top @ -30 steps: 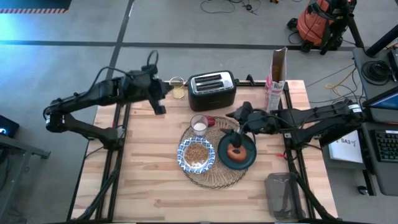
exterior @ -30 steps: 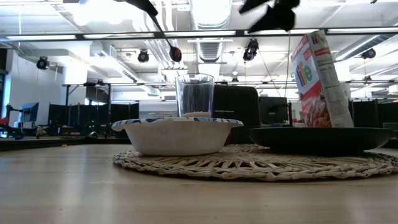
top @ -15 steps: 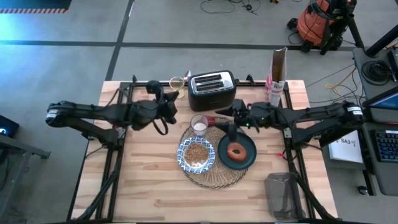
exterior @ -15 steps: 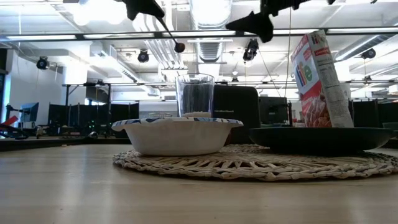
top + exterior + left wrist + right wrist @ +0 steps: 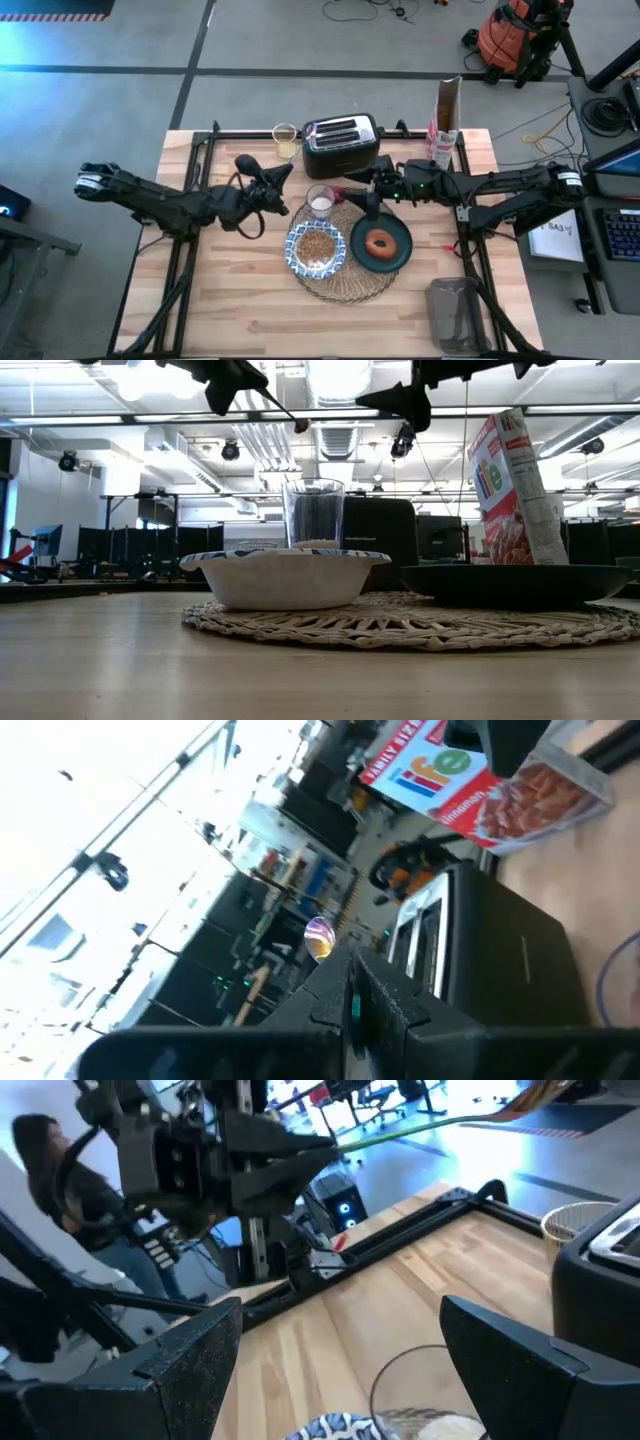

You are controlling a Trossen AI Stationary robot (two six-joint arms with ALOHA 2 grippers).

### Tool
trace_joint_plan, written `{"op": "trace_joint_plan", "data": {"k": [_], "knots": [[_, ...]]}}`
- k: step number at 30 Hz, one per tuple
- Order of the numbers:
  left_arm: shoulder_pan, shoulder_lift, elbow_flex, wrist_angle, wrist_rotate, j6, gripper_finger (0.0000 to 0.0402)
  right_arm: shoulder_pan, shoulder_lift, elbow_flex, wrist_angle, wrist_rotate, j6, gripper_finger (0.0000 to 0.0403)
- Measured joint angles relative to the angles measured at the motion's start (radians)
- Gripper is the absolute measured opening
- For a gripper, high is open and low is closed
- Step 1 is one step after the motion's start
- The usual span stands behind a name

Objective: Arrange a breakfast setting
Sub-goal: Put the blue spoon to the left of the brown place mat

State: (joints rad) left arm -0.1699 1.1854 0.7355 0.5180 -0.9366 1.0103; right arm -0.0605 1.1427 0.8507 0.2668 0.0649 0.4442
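High view shows the counter (image 5: 240, 300) with bare planks across its whole near half and along its left side, while the things crowd the middle and far edge: the round woven placemat (image 5: 340, 255) lies at the centre carrying the blue-and-white bowl (image 5: 316, 248) of cereal on its left, the dark teal plate (image 5: 381, 244) with the brown ring pastry (image 5: 379, 243) on its right, and the small clear glass (image 5: 320, 200) at its far rim, bowl and plate just beside each other. Behind the mat a black toaster (image 5: 341, 143) sits near the far edge with a second small glass (image 5: 285, 138) just left of it, a cereal box (image 5: 446, 125) stands upright at the far right corner, and a grey container (image 5: 456, 313) rests at the near right corner. From the left the left arm stretches high and nearly level across the counter, its left pincer (image 5: 283, 180) clenched on the handle of a spoon, near the glass on the mat but apart from it. From the right the right arm reaches in level, its right pincer (image 5: 372, 195) released with fingers spread, hanging above the mat's far edge between glass and plate, holding nothing. On the box the left wrist view shows "Life" and "cinnamon" in print
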Motion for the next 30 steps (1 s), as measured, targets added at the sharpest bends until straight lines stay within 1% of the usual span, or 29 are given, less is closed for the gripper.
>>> {"op": "trace_joint_plan", "data": {"k": [3, 6, 9, 14, 21, 26, 30], "knots": [[-0.005, 0.004, -0.056, 0.128, 0.0, 0.06, 0.0, -0.016, 0.005, 0.016, -0.03, 0.041, 0.02, 0.0326], [-0.007, 0.017, -0.083, 0.19, 0.001, 0.099, 0.0, -0.035, 0.011, 0.03, -0.006, 0.072, 0.066, 0.0326], [-0.007, 0.049, -0.091, 0.251, 0.002, 0.156, 0.0, -0.05, 0.021, 0.046, 0.034, 0.066, 0.092, 0.0326], [-0.006, 0.134, -0.066, 0.343, -0.002, 0.314, 0.0, -0.065, 0.064, 0.084, 0.051, 0.066, 0.116, 0.0327], [0.001, 0.259, -0.05, 0.631, -0.097, 0.53, 0.0, -0.065, 0.138, 0.161, 0.032, 0.047, 0.135, 0.0326], [0.0, 0.348, -0.048, 0.85, -0.102, 0.667, 0.0, -0.066, 0.182, 0.24, 0.021, 0.044, 0.136, 0.0325], [0.0, 0.432, -0.04, 1.044, -0.1, 0.808, 0.0, -0.067, 0.216, 0.301, -0.062, 0.039, 0.138, 0.0325]]}}
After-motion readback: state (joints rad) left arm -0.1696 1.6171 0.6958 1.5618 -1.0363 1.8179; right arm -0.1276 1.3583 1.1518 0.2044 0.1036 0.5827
